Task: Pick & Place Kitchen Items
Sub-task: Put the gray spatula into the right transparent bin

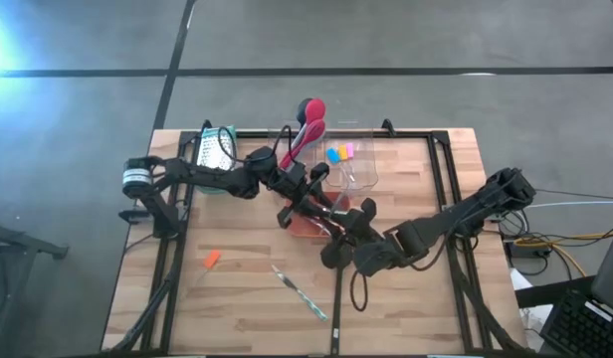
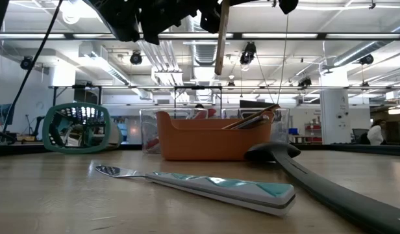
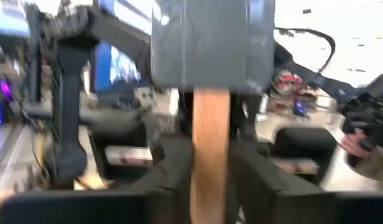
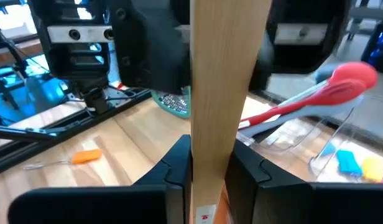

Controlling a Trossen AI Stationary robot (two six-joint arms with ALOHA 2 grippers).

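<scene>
High view, surface: butcher-block table [image 1: 237, 298] on a grey floor, black rails along its edges.
High view, left gripper [image 1: 305, 199]: reaches in from the left side; the orange tray [image 1: 308, 227] lies directly under and beside it, and the metal box grater [image 1: 217, 147] is well behind it along its own arm.
High view, right gripper [image 1: 338, 231]: meets the left one over the tray; the clear tub [image 1: 354, 167] with small blue, yellow and pink pieces [image 1: 340, 154] is just beyond it, with red spoons [image 1: 308, 124] standing in the neighbouring tub.
High view, loose items: small orange piece [image 1: 211, 260] and a thin green-handled tool [image 1: 302, 293] lie well apart from both grippers, on the near boards.
Low view, room: open hall with ceiling strip lights and ducts.
Low view, table top: the green-handled tool lies in front of the tray; a grey spoon [image 2: 330, 185] lies beside it.
Low view, wooden spatula handle [image 2: 221, 39]: hangs upright above the tray.
Left wrist view: fingers open around the wooden handle; grey blade above.
Right wrist view: fingers pressed on the same handle from both sides.
</scene>
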